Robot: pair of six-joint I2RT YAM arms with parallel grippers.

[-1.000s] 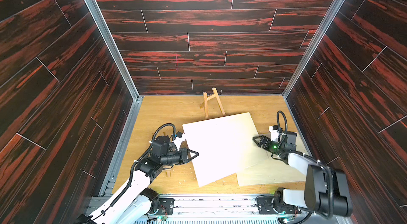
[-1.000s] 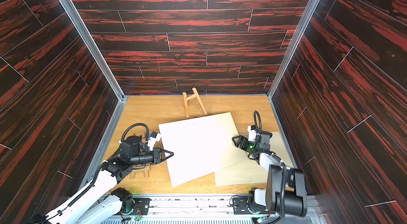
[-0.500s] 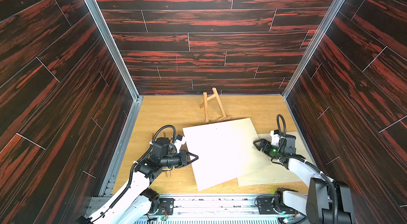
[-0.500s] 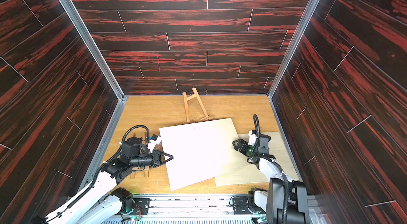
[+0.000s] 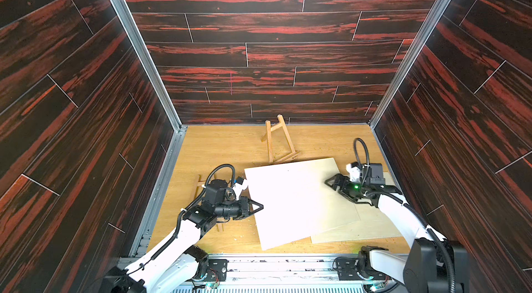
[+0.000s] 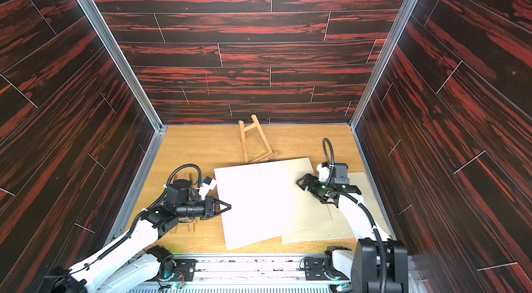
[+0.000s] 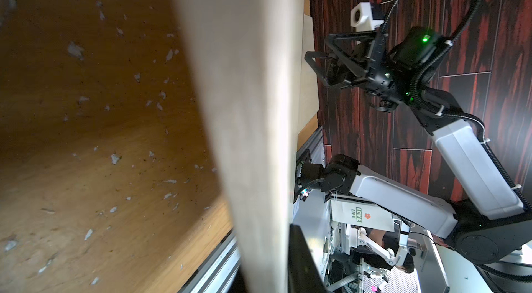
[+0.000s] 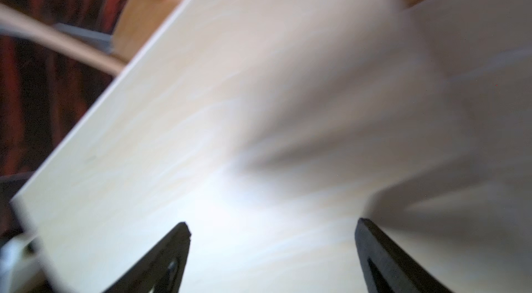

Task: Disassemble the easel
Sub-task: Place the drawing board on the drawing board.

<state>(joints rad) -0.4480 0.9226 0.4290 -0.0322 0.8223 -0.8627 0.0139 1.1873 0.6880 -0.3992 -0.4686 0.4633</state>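
The board [image 5: 299, 199] has dropped flatter off the easel frame [image 5: 277, 141] (far on the worktop [image 5: 218, 144]) as the right fingers [image 8: 180, 238] spread wide; left fingers [image 5: 260, 207] seemingly pinch its thin, stiff, light edge.

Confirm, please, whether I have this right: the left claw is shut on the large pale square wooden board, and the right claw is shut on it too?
Not quite. The left claw is shut on the large pale square wooden board, but the right claw is open: the right wrist view shows its jaws spread wide above the board, gripping nothing.
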